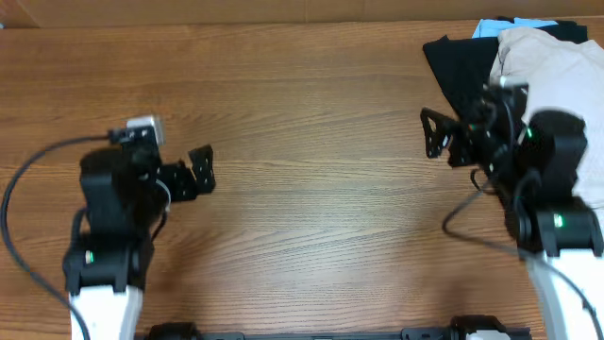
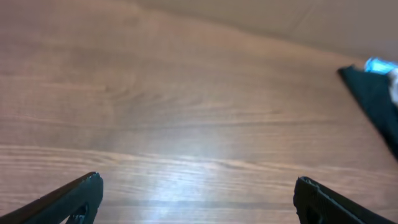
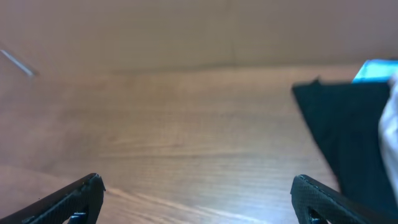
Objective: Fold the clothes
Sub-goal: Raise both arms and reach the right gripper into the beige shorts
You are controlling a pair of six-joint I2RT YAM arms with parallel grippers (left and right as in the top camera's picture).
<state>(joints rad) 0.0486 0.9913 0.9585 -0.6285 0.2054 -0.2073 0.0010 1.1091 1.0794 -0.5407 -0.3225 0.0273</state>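
Right end effector [image 1: 432, 132] and left end effector [image 1: 201, 170] gape wide, holding nothing; beige shorts [image 1: 557, 61] lie bunched at 2 o'clock from the right one

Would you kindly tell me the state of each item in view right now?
black garment: lying loose, unfolded.
shorts: crumpled, unfolded, partly on the black garment.
left end effector: open, empty.
right end effector: open, empty, beside the black garment.
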